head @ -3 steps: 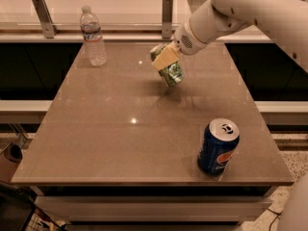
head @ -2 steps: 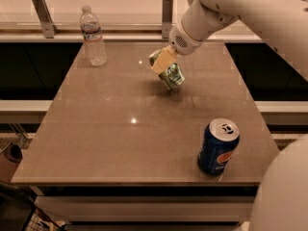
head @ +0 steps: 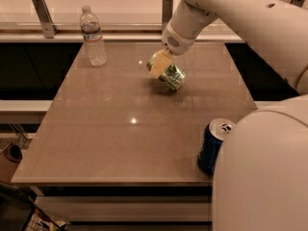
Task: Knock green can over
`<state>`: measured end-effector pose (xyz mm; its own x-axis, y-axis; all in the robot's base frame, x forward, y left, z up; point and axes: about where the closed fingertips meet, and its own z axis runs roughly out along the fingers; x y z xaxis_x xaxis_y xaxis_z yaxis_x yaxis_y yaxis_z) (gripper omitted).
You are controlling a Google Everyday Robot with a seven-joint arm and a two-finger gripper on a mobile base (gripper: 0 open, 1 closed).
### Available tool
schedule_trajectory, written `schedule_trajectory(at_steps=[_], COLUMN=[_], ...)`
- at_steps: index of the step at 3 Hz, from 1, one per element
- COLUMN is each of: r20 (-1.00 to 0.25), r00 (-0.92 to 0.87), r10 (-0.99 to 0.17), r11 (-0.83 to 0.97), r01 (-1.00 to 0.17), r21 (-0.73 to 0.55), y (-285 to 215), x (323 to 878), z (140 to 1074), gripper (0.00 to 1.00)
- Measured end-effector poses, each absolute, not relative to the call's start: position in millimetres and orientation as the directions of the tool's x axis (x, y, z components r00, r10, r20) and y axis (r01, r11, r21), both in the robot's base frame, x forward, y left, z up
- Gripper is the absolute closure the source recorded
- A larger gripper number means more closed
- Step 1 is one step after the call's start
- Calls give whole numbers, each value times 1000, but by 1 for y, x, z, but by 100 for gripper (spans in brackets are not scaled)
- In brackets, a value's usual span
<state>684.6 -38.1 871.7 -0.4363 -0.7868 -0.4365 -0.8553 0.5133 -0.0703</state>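
Green can (head: pixel 172 76) tilted in the gripper (head: pixel 160 64), toward 12 o'clock on the table (head: pixel 96 143).
White robot body (head: pixel 262 172) cuts off the blue can (head: pixel 213 146) at 4 o'clock. Whether the green can's base touches the table is unclear. Pale fingers (head: pixel 156 67) clamp narrowly on its upper end. Bottle (head: pixel 93 35) stands at 10 o'clock.

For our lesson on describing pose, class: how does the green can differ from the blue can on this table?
The green can is green, the blue can dark blue. The green can leans steeply; the blue can stands upright. The tool is against the green can toward the table's far side; the blue can stands untouched near the front edge. Both are drink cans.
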Motion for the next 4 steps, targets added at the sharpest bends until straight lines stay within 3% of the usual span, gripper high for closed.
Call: schedule_trajectory(at_steps=[3,4], r20=[-635,-635], r00=[-334,-334], r10=[-696,-696], r11=[437,437], r01=[-899,-899], r21=[-6,-6], y=[12,12], x=[706,706], z=[843,843], gripper=[100,100])
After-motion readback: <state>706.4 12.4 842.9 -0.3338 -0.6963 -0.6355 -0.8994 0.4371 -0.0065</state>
